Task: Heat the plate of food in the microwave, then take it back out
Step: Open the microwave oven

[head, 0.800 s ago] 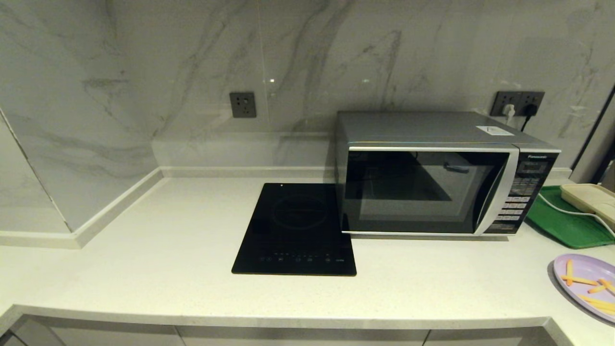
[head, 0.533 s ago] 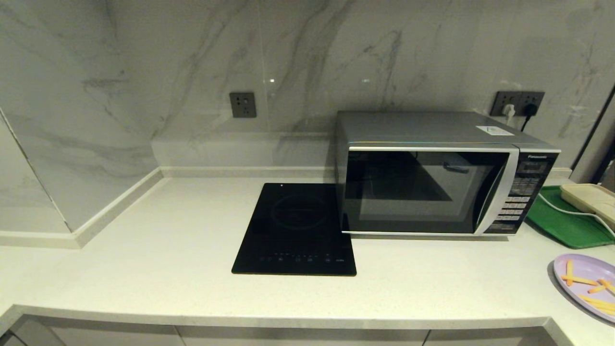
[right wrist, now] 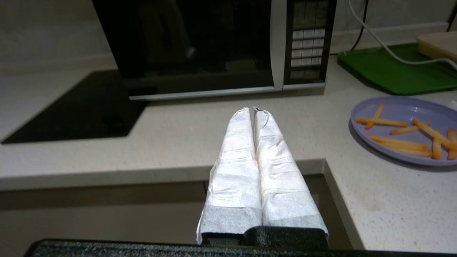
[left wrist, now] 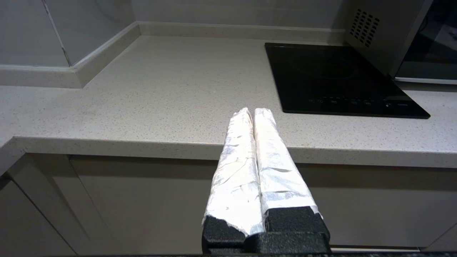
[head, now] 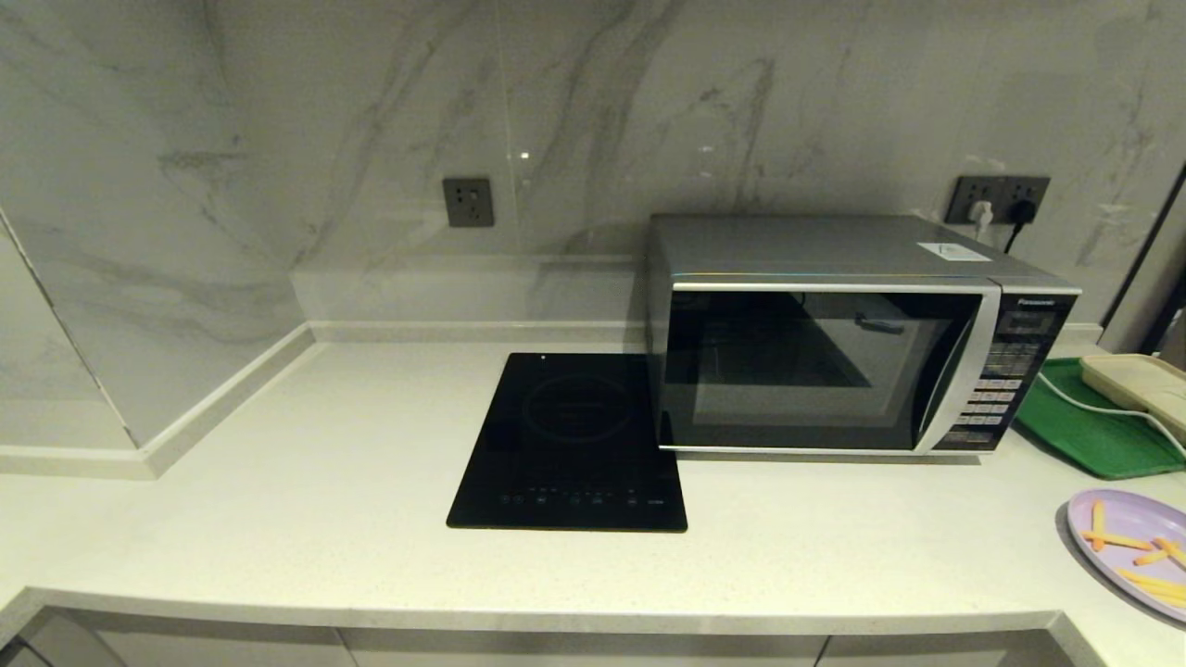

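Note:
The silver microwave (head: 834,338) stands on the counter with its dark glass door closed; its door and keypad also show as the microwave (right wrist: 214,46) in the right wrist view. The lavender plate of food (head: 1132,548) with a few fries lies at the counter's right front, and shows as the plate of food (right wrist: 407,130) off to one side of my right gripper. My right gripper (right wrist: 252,110) hangs shut and empty before the counter's front edge, facing the microwave. My left gripper (left wrist: 252,110) is shut and empty too, parked before the counter edge near the cooktop. Neither arm shows in the head view.
A flat black induction cooktop (head: 573,440) lies just left of the microwave. A green tray (head: 1098,421) with a cream box and white cable sits right of it. Wall sockets and marble backsplash stand behind. Open counter (head: 278,482) stretches left.

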Motion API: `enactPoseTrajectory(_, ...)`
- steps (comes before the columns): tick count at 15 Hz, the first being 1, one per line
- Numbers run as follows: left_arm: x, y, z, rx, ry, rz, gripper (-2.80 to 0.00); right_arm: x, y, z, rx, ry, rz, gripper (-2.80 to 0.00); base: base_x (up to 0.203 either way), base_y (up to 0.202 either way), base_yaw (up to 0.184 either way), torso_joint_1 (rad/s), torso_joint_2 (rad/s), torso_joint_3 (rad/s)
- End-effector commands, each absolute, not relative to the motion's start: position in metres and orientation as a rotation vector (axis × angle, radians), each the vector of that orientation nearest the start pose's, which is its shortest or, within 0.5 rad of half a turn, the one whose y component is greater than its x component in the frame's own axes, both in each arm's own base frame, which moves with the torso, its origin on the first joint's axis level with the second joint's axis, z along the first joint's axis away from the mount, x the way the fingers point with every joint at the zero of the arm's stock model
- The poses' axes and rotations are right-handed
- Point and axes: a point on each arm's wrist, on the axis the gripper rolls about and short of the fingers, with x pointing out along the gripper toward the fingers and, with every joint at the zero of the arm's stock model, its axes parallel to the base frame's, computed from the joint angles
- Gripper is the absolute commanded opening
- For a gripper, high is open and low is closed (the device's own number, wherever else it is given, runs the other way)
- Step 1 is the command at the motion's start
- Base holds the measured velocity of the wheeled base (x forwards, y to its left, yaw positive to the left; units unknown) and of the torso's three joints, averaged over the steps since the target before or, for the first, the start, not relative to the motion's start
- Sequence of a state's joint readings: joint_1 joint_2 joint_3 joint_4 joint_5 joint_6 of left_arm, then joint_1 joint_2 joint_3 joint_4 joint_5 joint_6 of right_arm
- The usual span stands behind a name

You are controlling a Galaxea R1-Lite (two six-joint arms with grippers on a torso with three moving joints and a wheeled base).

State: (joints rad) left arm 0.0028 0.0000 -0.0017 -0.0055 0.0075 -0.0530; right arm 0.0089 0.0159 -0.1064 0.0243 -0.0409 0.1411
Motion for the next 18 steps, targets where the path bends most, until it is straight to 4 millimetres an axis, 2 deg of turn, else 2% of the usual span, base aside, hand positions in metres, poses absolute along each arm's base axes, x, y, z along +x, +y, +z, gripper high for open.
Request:
enactPoseTrajectory(1, -0.023, 0.0, 0.077, -0.054, -0.008, 0.011, -2.8, -0.036, -0.001, 0.147, 0.196, -0.103, -0.022, -2.8, 0.0, 0.0, 0.0, 0.0, 0.0, 0.0)
enactPoseTrajectory(3, -0.023, 0.0, 0.077, -0.054, -0.008, 0.011, -2.8, -0.034, -0.002, 0.192, 0.227, -0.09, -0.069, -2.8, 0.0, 0.0, 0.0, 0.0, 0.0, 0.0)
enactPoseTrajectory(4, -0.023, 0.0, 0.077, -0.054, -0.008, 0.011, -2.8, -0.029, -0.004, 0.209, 0.217, -0.051, -0.157, -2.8, 0.0, 0.0, 0.0, 0.0, 0.0, 0.0)
enactPoseTrajectory(8, -0.023, 0.0, 0.077, -0.054, -0.008, 0.011, -2.8, 0.01, -0.009, 0.251, 0.09, 0.111, -0.429, -2.8, 0.0, 0.0, 0.0, 0.0, 0.0, 0.0)
enactPoseTrajectory(13, -0.023, 0.0, 0.077, -0.054, -0.008, 0.011, -2.8, 0.089, -0.012, 0.3, -0.013, 0.293, -0.562, -2.8, 0.0, 0.0, 0.0, 0.0, 0.0, 0.0)
enactPoseTrajectory(15, -0.023, 0.0, 0.077, -0.054, -0.008, 0.011, -2.8, 0.123, -0.013, 0.307, -0.061, 0.374, -0.575, -2.8, 0.0, 0.0, 0.0, 0.0, 0.0, 0.0)
enactPoseTrajectory(16, -0.023, 0.0, 0.077, -0.054, -0.008, 0.011, -2.8, 0.138, -0.013, 0.306, -0.083, 0.414, -0.578, 0.0, 0.0, 0.0, 0.0, 0.0, 0.0, 0.0)
enactPoseTrajectory(18, -0.023, 0.0, 0.077, -0.054, -0.008, 0.011, -2.8, 0.163, -0.013, 0.298, -0.113, 0.481, -0.584, 0.0, 0.0, 0.0, 0.0, 0.0, 0.0, 0.0)
